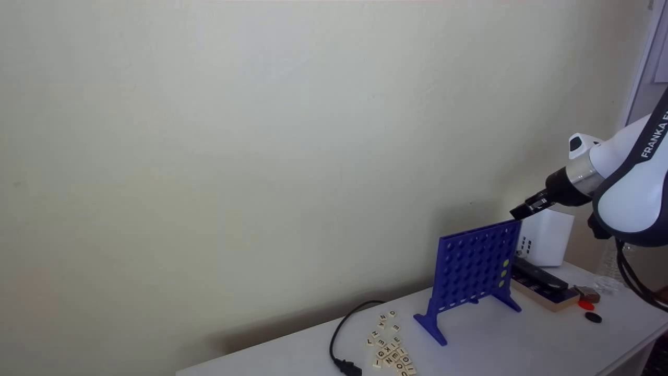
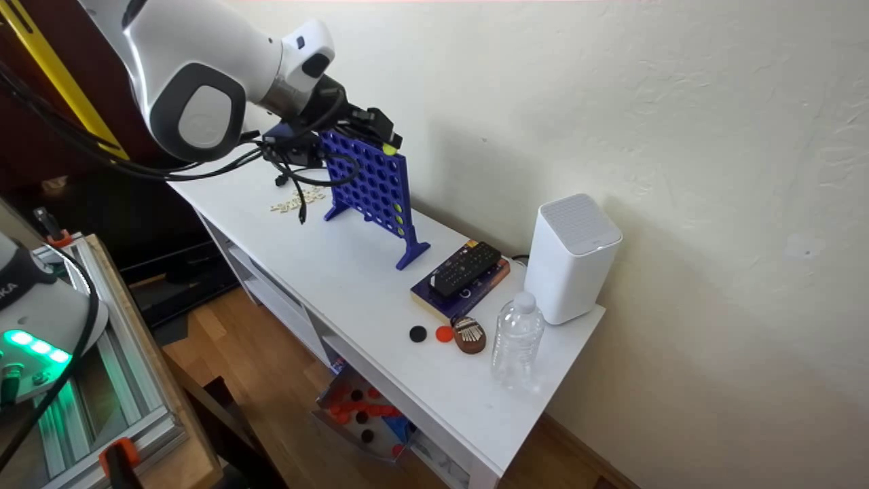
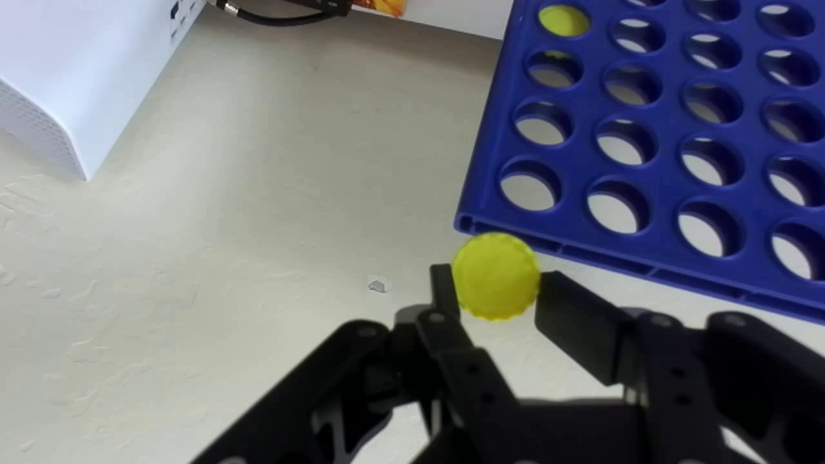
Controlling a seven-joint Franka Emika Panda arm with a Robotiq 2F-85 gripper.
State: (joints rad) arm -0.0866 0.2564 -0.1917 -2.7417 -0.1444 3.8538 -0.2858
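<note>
One yellow disc point(image 3: 495, 276) pinched in gripper point(image 3: 494, 283) | rack edge point(image 3: 651, 261) near, contact unclear | white box point(image 3: 97, 64) apart

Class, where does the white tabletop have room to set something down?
Bare: tabletop between blue rack and robot-side edge; the corner between black disc, bottle and that edge. Crowded: around book, remote, thumb piano and white box; at the rack's top corner, where the gripper holds a yellow disc.

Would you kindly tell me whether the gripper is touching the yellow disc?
Touching: in the wrist view, the gripper has its fingers against opposite edges of the yellow disc.
</note>
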